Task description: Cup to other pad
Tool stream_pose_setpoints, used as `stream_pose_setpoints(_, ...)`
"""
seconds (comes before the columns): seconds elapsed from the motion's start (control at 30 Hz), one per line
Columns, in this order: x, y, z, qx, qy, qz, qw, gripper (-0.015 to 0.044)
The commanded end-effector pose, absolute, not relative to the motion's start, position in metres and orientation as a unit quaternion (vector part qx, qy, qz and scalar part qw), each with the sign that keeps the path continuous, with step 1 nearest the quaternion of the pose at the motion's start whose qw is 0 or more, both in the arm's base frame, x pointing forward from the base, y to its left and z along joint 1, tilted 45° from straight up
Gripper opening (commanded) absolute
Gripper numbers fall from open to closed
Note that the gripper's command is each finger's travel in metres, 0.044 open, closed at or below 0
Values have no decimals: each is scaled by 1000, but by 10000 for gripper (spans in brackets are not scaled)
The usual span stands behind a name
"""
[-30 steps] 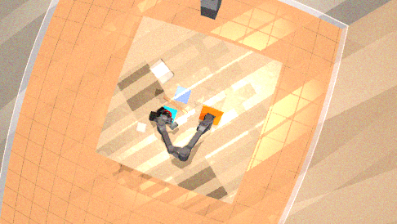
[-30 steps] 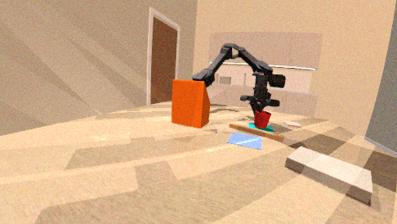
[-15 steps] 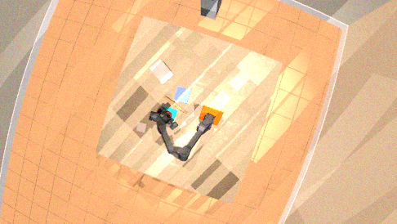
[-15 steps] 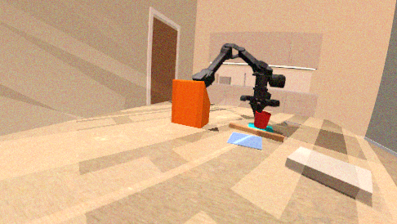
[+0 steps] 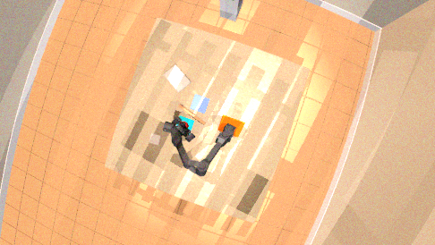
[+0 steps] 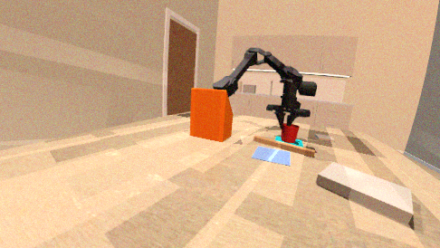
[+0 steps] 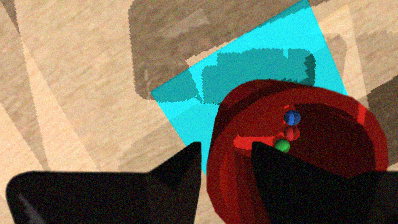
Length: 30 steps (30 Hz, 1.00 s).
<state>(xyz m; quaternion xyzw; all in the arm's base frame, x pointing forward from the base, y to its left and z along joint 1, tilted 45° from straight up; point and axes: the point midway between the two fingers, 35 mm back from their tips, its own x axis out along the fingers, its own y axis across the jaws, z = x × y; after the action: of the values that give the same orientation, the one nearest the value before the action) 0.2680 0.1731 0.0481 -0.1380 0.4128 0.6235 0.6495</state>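
While the red cup stands upright on the cyan pad, the dark gripper hangs straight down over it, one finger outside the cup's wall and the other inside the rim. The jaws are partly open, with a gap showing between the outer finger and the wall, so they grip nothing. Three marbles lie together inside the cup: a blue marble, a red marble and a green marble.

From above, the cyan pad sits near the middle of the wooden bench, slightly toward its left edge. A thin wooden strip lies just beside the cyan pad, and a pale blue pad lies just past the strip. A white block rests well apart, closer to the bench's far corner. The arm rises from an orange block near the bench's centre and bends over to reach the cup.
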Motion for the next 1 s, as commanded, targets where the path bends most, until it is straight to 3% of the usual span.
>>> stream_pose_setpoints(0.0,270,169,52,-139,412,624,650,128)
stream_pose_setpoints(0.97,276,140,79,-137,414,624,649,128)
